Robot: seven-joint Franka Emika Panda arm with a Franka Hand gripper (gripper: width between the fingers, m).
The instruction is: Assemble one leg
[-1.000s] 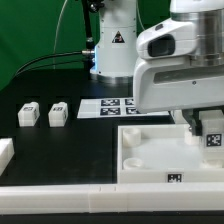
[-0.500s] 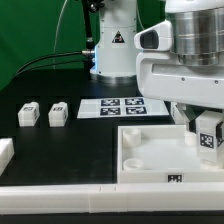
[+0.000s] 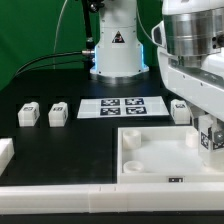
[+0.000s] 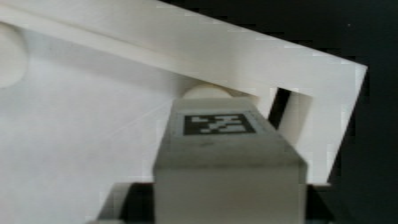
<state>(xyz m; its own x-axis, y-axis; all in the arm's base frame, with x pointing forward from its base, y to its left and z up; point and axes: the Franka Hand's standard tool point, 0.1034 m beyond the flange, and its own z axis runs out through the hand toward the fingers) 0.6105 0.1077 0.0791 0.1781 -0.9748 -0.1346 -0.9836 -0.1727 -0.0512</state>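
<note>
My gripper (image 3: 209,132) is shut on a leg (image 3: 211,140), a small white block with a black-and-white tag. It holds the leg upright over the near corner of the white panel (image 3: 150,158) at the exterior view's right. In the wrist view the leg (image 4: 224,150) fills the space between the fingers of the gripper (image 4: 224,196), and its end is close to a corner socket by the panel's raised rim (image 4: 267,60). Whether it touches the socket I cannot tell. Two more legs (image 3: 28,114) (image 3: 58,114) stand on the table at the left. Another leg (image 3: 180,110) stands behind the panel.
The marker board (image 3: 122,106) lies on the black table behind the panel. The robot base (image 3: 115,50) stands at the back. A white block (image 3: 5,152) sits at the left edge. A long white rail (image 3: 80,200) runs along the front.
The gripper has turned the held leg over the panel's corner. The leg behind the panel has come into view.
</note>
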